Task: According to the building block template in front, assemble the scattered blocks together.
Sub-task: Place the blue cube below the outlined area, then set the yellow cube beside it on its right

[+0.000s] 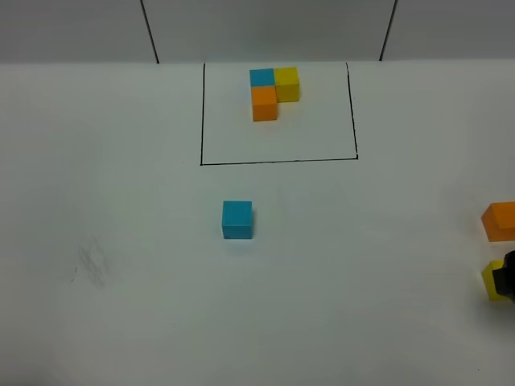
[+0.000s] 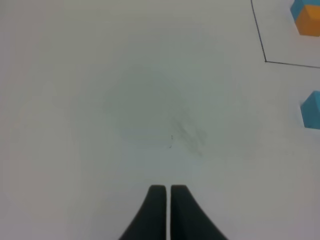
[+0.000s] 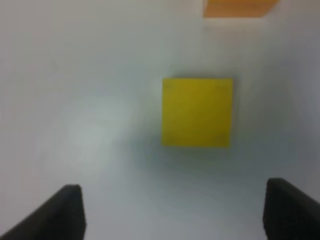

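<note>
The building block template point(image 1: 273, 92) lies at the back, a blue, yellow and orange L inside a thin black rectangle point(image 1: 278, 161). Of the scattered blocks, the blue cube point(image 1: 237, 219) sits alone mid-table and shows at the edge of the left wrist view point(image 2: 311, 110). The orange cube point(image 1: 500, 220) and the yellow cube point(image 1: 491, 280) sit at the far right edge. My right gripper point(image 3: 172, 192) hangs open over the table just short of the yellow cube point(image 3: 197, 112), which is outside its fingers. The orange cube point(image 3: 240, 7) lies beyond it. My left gripper point(image 2: 166, 189) is shut and holds nothing.
A faint grey smudge point(image 1: 92, 265) marks the white table at the left, and it also shows ahead of the left gripper as a smudge point(image 2: 187, 135). A dark part of the right arm point(image 1: 508, 277) covers one side of the yellow cube. Two black seams run down the back wall.
</note>
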`<state>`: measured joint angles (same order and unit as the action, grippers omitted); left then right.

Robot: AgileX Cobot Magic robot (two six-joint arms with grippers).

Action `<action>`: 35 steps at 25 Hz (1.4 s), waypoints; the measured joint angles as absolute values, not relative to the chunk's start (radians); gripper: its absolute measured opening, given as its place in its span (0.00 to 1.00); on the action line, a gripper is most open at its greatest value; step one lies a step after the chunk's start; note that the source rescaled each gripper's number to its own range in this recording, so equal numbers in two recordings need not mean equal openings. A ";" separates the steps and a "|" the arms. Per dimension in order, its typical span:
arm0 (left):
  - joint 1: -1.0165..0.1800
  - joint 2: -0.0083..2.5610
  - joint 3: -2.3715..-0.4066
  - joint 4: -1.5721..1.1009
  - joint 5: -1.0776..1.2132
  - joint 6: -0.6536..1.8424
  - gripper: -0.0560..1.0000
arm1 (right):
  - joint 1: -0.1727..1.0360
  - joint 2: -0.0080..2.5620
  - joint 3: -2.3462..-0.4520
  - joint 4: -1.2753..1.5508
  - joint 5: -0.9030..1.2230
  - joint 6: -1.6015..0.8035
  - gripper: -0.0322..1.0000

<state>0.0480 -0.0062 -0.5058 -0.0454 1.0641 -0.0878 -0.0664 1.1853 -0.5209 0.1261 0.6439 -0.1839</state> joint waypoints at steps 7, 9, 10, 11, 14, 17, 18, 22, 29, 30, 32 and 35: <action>0.048 -0.006 -0.506 -0.045 1.064 -0.088 0.06 | 0.009 1.298 -0.521 0.109 0.553 -0.122 0.85; 0.048 -0.006 -0.506 -0.045 1.064 -0.088 0.06 | 0.035 1.333 -0.521 0.076 0.520 -0.080 0.85; 0.048 -0.006 -0.506 -0.045 1.064 -0.088 0.06 | 0.042 1.352 -0.521 0.053 0.506 -0.054 0.85; 0.048 -0.006 -0.506 -0.045 1.064 -0.088 0.06 | 0.045 1.367 -0.521 0.033 0.498 -0.026 0.85; 0.048 -0.006 -0.506 -0.045 1.064 -0.088 0.06 | 0.047 1.408 -0.521 -0.043 0.482 0.048 0.85; 0.048 -0.006 -0.506 -0.045 1.064 -0.088 0.06 | 0.047 1.427 -0.521 -0.114 0.454 0.126 0.85; 0.048 -0.006 -0.506 -0.045 1.064 -0.088 0.06 | 0.047 1.430 -0.521 -0.138 0.446 0.154 0.85; 0.048 -0.006 -0.506 -0.045 1.064 -0.088 0.06 | 0.050 1.466 -0.521 -0.195 0.415 0.220 0.85; 0.048 -0.006 -0.506 -0.045 1.064 -0.088 0.06 | 0.053 1.557 -0.521 -0.213 0.348 0.235 0.85; 0.048 -0.006 -0.506 -0.045 1.064 -0.088 0.06 | 0.053 1.571 -0.521 -0.213 0.340 0.235 0.84; 0.048 -0.006 -0.506 -0.045 1.064 -0.089 0.06 | 0.053 1.598 -0.521 -0.215 0.326 0.235 0.82; 0.048 -0.006 -0.506 -0.045 1.064 -0.089 0.06 | 0.053 1.635 -0.522 -0.212 0.313 0.235 0.74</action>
<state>0.0480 -0.0062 -0.5058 -0.0454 1.0641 -0.0887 0.0532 1.6352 -0.5219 -0.2124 0.3134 0.2346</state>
